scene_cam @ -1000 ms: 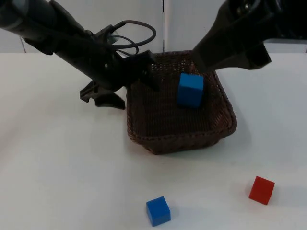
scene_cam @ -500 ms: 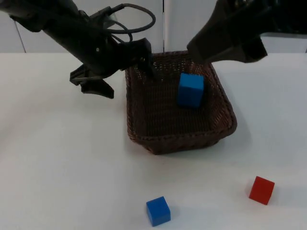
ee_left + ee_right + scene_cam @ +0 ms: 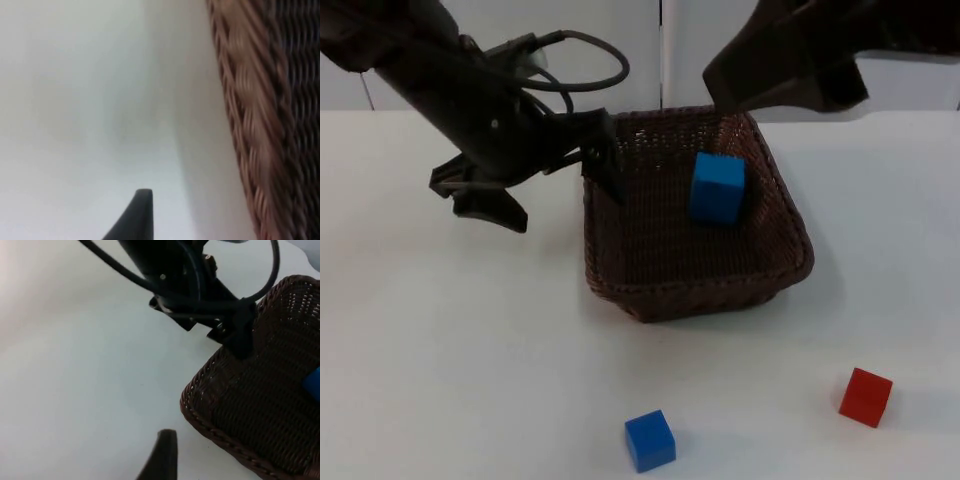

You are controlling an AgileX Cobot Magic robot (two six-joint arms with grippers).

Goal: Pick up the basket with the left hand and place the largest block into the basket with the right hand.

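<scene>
My left pincer (image 3: 603, 168) sits at the basket (image 3: 650, 285)'s rim, around ten o'clock of it; it is open and grips nothing. The basket rests at the middle of the bench (image 3: 440, 350), and the largest block (image 3: 717, 187), blue, already lies inside it toward one o'clock. So the placing looks done. My right pincer (image 3: 760, 95) hangs above the basket's far edge at twelve o'clock, and its state I cannot tell. A small blue cube (image 3: 650, 440) and a red cube (image 3: 866, 396) lie on the white bench at six and four o'clock. A grey partition wall (image 3: 600, 30) closes the back.
</scene>
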